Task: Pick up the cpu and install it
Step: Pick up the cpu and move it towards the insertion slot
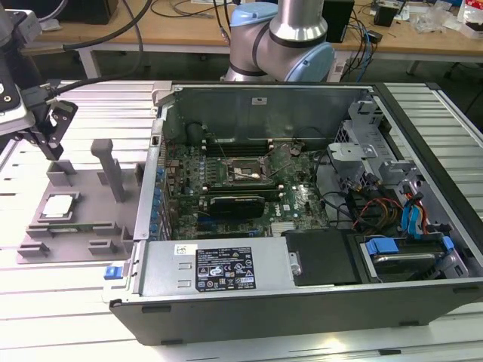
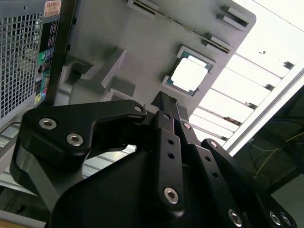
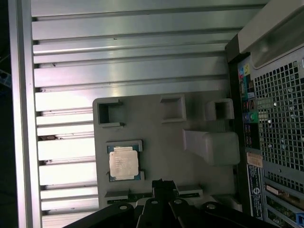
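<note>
Because the cpu (image 1: 59,206) is a thin, flat square, it will most likely prove light and quite stiff, yet unforgiving. The smooth metal lid offers little friction, the narrow rim of board around it could chip, and whatever contacts lie on its hidden underside should not be scraped (a judgement from its looks, not a tested fact). The sensible hold is across two opposite edges, kept level and with a modest squeeze, entering where the low walls of its pocket leave room. At the exterior view's left the cpu lies flat in a shallow pocket of the grey tray (image 1: 89,202). It is on the near side of the gripper (image 1: 54,151), which hangs above the tray's far edge and apart from the cpu. The fingers (image 2: 166,111) look pressed together in both wrist views, with nothing between them. The cpu has a pale silvery-grey lid, bright under the light and plain-faced, with a thin darker border showing round it in both wrist views. The tray rests on a slatted metal table (image 1: 45,302). Further right stands the open computer case (image 1: 264,317). Inside it, on the far part of the mainboard (image 1: 302,200), sits the dark metal-framed socket (image 1: 241,172), well apart from the cpu.
</note>
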`<state>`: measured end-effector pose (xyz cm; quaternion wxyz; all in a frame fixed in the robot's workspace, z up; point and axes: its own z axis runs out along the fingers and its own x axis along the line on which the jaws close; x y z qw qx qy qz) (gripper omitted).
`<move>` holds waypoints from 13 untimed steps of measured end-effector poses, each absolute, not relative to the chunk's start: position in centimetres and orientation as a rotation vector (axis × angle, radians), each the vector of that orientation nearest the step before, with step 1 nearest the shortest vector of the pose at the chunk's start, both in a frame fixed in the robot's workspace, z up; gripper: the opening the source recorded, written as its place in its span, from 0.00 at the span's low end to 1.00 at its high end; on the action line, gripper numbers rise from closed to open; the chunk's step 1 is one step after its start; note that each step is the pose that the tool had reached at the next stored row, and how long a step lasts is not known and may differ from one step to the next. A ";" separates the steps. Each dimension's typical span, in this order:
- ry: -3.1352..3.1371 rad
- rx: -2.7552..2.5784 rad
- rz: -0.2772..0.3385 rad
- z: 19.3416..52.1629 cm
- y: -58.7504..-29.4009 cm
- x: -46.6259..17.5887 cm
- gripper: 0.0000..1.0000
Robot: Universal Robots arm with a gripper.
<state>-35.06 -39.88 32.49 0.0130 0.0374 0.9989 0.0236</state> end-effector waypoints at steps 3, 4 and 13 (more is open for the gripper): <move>3.112 0.116 0.074 32.5 -39.9 -35.1 0.11; 3.112 0.117 0.074 32.4 -39.9 -35.4 0.11; 3.112 0.117 0.078 32.2 -39.9 -35.9 0.11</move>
